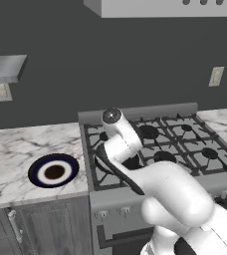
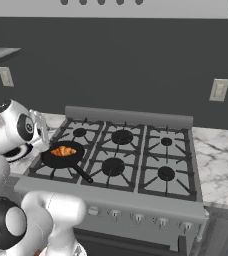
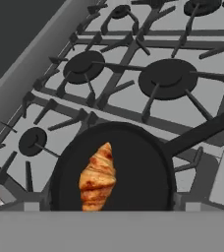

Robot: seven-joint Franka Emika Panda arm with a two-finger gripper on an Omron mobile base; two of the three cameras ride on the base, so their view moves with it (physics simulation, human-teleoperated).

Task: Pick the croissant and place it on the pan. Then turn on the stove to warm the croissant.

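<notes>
Claw state cannot tell; fingertips hidden, hand looking down over pan (image 3: pixel 133 167). Croissant (image 3: pixel 98 178) lying free inside pan, left of centre; placing looks done. Pan on front-left burner of stove (image 2: pixel 131 150), handle toward front edge. Left: turn knob (image 2: pixel 115 214) on stove front. Open room above grates; blue plate (image 1: pixel 53 170) on bench beside stove.
</notes>
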